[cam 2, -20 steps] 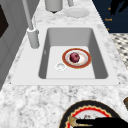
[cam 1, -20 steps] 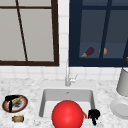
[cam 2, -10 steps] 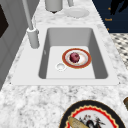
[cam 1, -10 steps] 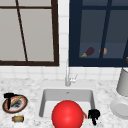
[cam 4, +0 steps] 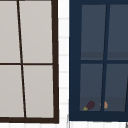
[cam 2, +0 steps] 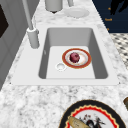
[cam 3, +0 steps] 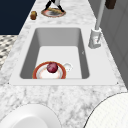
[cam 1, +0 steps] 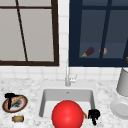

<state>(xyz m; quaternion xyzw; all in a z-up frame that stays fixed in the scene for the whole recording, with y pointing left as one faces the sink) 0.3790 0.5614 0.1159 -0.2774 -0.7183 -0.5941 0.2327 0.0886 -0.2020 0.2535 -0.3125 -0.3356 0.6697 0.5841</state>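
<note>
The left robot hand [cam 1: 10, 98] hung over the patterned plate [cam 1: 15, 103] near the bench's left edge, fingers pointing down onto it; whether they pinched anything I could not tell. A small brown jar [cam 1: 18, 118] stood beside the plate. The right robot hand [cam 1: 94, 115] hovered, fingers curled and empty, at the sink's [cam 2: 100, 50] front right corner. In the basin, a red-rimmed plate [cam 2: 76, 58] carried a dark red fruit [cam 2: 74, 57].

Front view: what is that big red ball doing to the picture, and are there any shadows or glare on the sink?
Front view: the red ball is round, shaded darker at its edges, and hides the sink floor beside the right hand. Left side view: no ball there; the plate in the basin shows evenly lit, without glare or cast shadow. Upper view: the dark cabinet glass dims the eggplant behind it.
</note>
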